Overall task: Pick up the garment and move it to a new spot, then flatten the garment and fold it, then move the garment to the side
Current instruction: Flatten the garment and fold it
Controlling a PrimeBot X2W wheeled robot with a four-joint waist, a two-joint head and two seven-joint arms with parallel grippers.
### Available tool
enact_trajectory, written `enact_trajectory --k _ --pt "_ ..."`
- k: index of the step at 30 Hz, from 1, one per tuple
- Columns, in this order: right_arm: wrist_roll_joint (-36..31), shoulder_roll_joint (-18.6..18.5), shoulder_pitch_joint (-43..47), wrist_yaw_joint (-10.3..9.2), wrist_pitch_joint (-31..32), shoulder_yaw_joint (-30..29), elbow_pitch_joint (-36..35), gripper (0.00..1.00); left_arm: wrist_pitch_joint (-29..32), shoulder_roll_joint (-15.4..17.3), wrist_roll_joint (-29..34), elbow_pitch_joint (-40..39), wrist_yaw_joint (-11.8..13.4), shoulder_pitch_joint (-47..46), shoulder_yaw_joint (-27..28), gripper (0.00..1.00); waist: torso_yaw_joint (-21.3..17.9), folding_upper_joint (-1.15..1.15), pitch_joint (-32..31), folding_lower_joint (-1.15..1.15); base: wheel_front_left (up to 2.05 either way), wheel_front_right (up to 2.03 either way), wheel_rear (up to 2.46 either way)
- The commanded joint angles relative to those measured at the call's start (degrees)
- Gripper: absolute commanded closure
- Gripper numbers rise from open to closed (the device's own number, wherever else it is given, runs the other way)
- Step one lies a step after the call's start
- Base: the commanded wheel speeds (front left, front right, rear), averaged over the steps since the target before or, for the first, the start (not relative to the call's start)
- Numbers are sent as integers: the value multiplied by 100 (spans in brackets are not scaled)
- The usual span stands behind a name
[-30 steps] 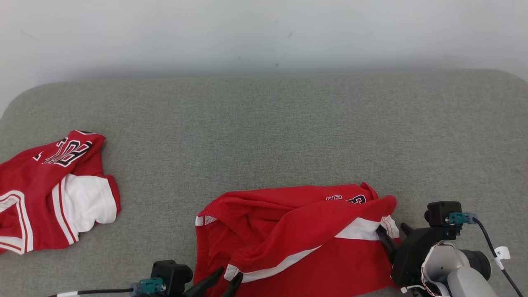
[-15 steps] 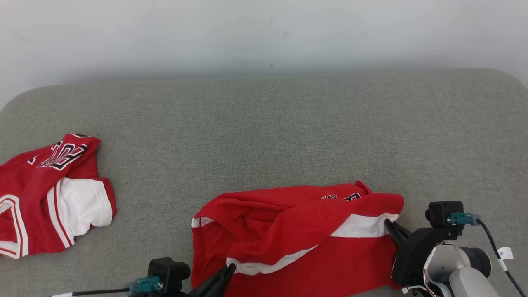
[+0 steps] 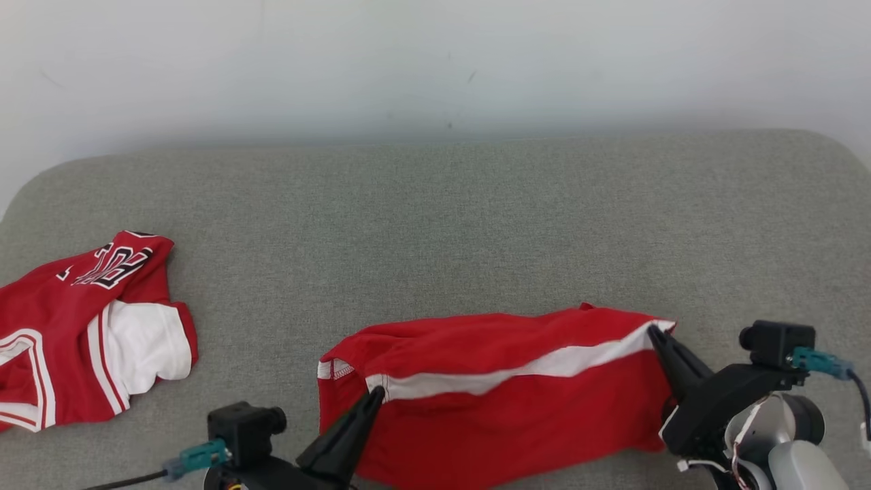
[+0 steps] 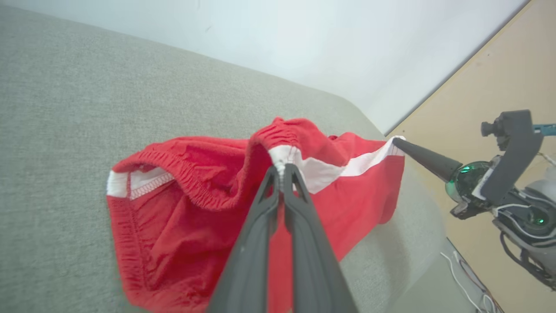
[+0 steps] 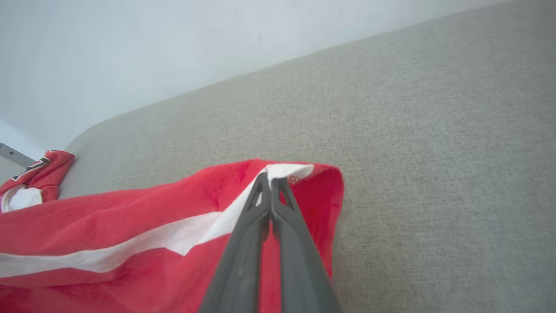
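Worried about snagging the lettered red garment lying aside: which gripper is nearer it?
Left. The left gripper, shut on the shorts, sits right of the lettered garment; the right gripper grips the shorts' far end.

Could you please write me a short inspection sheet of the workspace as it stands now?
Surface: grey fabric cushion, rounded corners.
Job's things: red shorts with a white stripe, held at both ends of the stripe, lower part draped on the cushion.
Clutter: second red-and-white garment, crumpled at the robot's left.
Grippers: left gripper shut on the shorts' waistband end; right gripper shut on the other end.
Cables: black cable with teal plug at the left wrist camera; another at the right.
Surroundings: white wall behind; tan floor beside the cushion.
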Motion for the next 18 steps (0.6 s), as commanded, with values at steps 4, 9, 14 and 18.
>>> enact_trajectory --k 4,9,14,18 --pt "266 -83 -10 -13 -184 -50 -633 100 -131 19 -540 -330 -5 -136 213 100 -35 0 -10 0 0 0 0" --pt "425 -126 -146 -13 -352 -120 -1238 100 -155 150 -1199 -670 -6 -408 553 100 -74 0 -45 0 0 0 0" --pt "490 -212 -461 -13 -361 -116 -1641 100 43 304 -1885 -869 -6 -930 916 100 -135 0 -92 0 0 0 0" --pt "428 -324 -755 -13 -280 -25 -1788 100 226 364 -2159 -865 14 -1344 1134 100 -201 0 -93 0 0 0 0"
